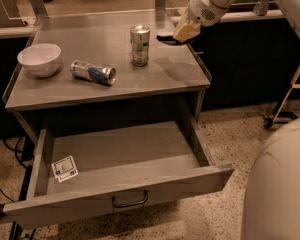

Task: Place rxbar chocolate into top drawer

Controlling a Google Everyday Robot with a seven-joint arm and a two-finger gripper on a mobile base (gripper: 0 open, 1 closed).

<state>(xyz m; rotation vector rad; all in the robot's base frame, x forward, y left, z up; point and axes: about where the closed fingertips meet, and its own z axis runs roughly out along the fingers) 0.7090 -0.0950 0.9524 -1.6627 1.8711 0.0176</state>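
Note:
The rxbar chocolate (167, 38) is a small dark flat bar sticking out to the left of my gripper (179, 35). The gripper is shut on it and holds it well above the right rear part of the grey tabletop (180, 71), to the right of the upright can. The top drawer (125, 154) is pulled wide open below the tabletop. It holds only a small white sticker (65, 168) at its left, and a dark curved handle (130, 201) is on its front.
An upright silver can (140, 45), a can lying on its side (93, 72) and a white bowl (39, 59) stand on the tabletop. A dark counter (250, 59) is at the right. My pale robot body (280, 184) fills the lower right corner.

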